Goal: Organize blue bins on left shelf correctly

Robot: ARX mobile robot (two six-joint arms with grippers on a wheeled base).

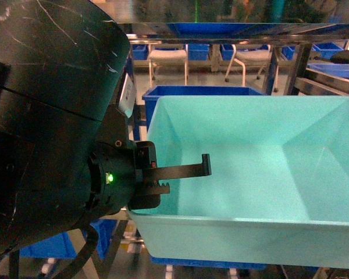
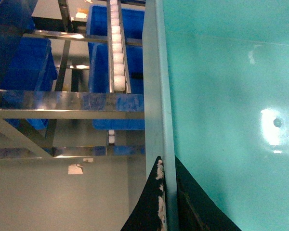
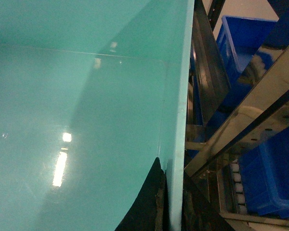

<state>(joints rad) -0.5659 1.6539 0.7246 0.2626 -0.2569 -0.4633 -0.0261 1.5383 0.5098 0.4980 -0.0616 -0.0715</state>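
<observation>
One light turquoise blue bin point(image 1: 250, 163) fills the middle and right of the head view, empty inside. My left gripper point(image 1: 173, 177) is shut on its left wall, one finger inside the tub and one outside. The left wrist view shows that grip point(image 2: 167, 192) pinching the thin rim point(image 2: 156, 96). My right gripper point(image 3: 172, 202) is shut on the opposite wall of the same bin point(image 3: 86, 96); it is out of the head view. The left shelf's steel rails point(image 2: 67, 103) and white roller track point(image 2: 118, 53) lie beside and below the bin. I cannot tell whether the bin rests on anything.
Dark royal-blue bins sit behind the tub point(image 1: 198, 92), under the roller track point(image 2: 130, 29) and on lower rails point(image 3: 269, 178). A steel shelf beam point(image 1: 221, 32) crosses overhead, and slanted steel rails point(image 3: 250, 110) run close to the bin's right side. Grey floor point(image 2: 62, 192) shows below.
</observation>
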